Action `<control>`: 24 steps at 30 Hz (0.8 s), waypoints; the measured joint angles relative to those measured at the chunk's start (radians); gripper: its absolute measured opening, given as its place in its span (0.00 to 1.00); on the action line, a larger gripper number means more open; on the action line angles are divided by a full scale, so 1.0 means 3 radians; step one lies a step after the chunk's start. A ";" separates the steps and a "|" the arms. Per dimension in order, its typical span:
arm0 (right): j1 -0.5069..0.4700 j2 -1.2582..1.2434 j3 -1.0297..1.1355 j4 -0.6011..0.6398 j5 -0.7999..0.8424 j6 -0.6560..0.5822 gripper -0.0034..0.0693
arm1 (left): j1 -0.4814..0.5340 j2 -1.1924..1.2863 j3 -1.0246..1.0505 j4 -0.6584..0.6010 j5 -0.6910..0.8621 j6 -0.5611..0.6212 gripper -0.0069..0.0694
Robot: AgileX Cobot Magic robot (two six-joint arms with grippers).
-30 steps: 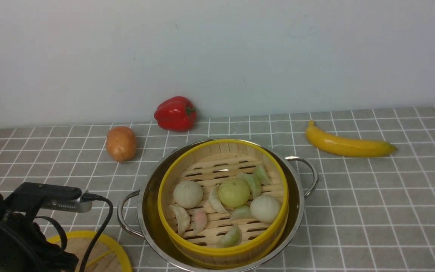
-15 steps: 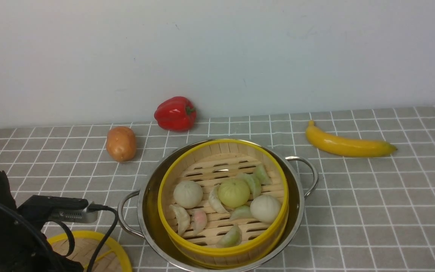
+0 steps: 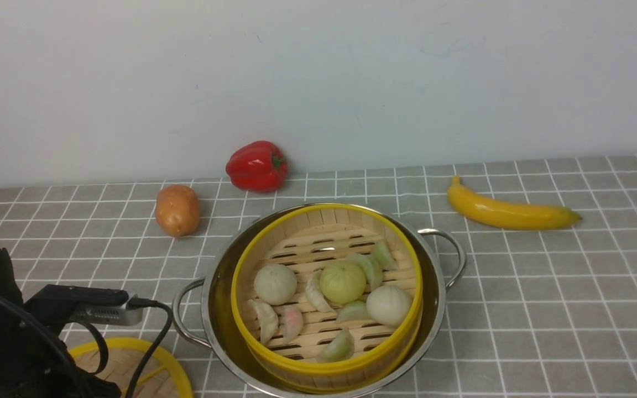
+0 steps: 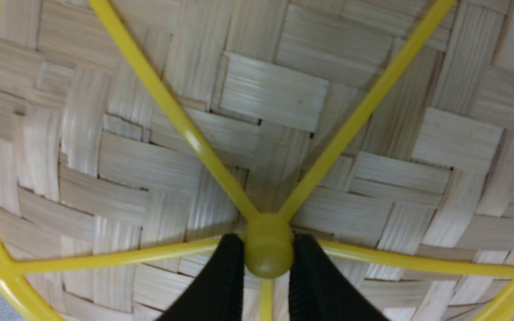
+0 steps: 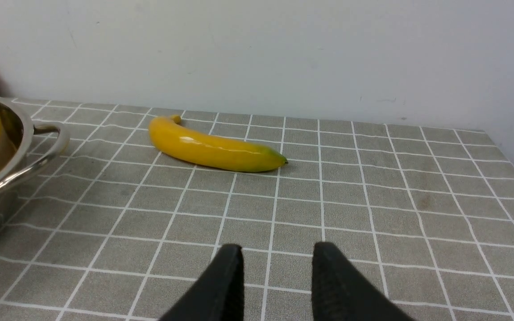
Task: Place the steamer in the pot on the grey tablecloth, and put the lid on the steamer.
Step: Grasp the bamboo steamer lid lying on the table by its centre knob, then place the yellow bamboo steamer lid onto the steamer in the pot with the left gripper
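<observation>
Pinching the lid at its middle, the left gripper is sitting lower than before (right gripper is hanging open) over the grey tablecloth, white wall behind.

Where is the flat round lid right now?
In the front view the lid is at the near left edge, just left of the pot, partly hidden by the left arm. The left gripper is shut on its centre knob.

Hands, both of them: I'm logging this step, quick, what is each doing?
Left hand: shut on the flat round woven-bamboo lid with yellow rim, at its centre.
Right hand: open, holding nothing, over the white-gridded grey tablecloth.
</observation>
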 joint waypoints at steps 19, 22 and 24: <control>0.0000 0.0000 0.0000 0.0000 0.0000 0.0000 0.38 | 0.0000 -0.0665 -0.1375 0.0194 0.1080 0.0428 0.25; 0.0000 0.0000 0.0000 0.0000 0.0000 0.0000 0.38 | 0.0000 -0.0637 -0.1649 -0.0222 0.1095 0.0686 0.25; 0.0000 0.0000 0.0000 0.0000 0.0000 0.0000 0.38 | 0.0000 -0.0573 -0.1860 -0.0659 0.1105 0.0939 0.25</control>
